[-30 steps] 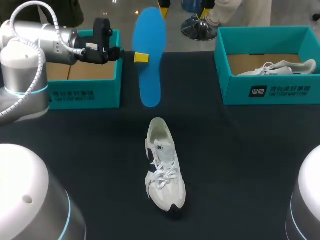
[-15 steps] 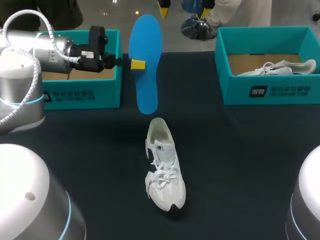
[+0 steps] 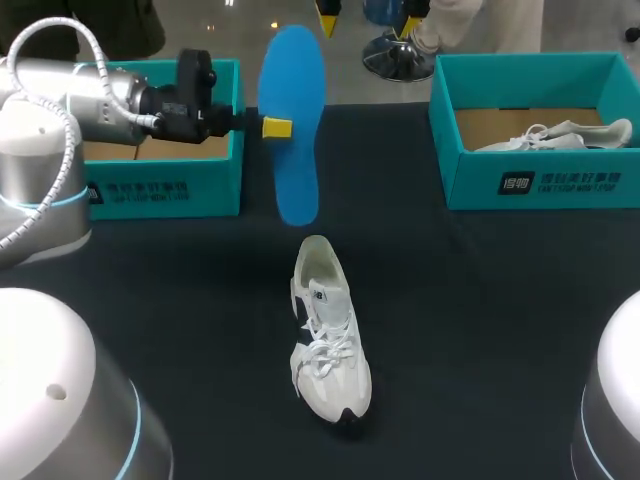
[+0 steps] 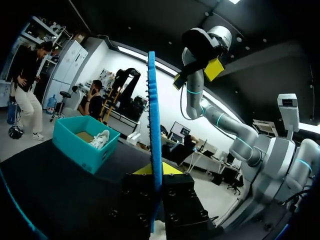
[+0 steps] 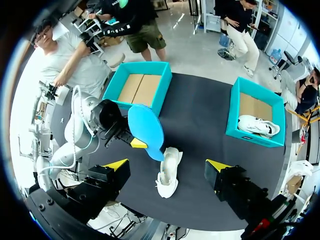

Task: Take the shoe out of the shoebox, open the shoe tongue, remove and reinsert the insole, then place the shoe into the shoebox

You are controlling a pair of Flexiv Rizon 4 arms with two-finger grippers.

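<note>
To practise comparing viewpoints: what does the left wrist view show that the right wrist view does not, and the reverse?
Only the left wrist view: the raised right arm from outside, its right gripper open. Only the right wrist view: the white shoe on the table and the empty shoebox. Both: the blue insole clamped in the left gripper, and the other shoebox holding a second shoe.
</note>
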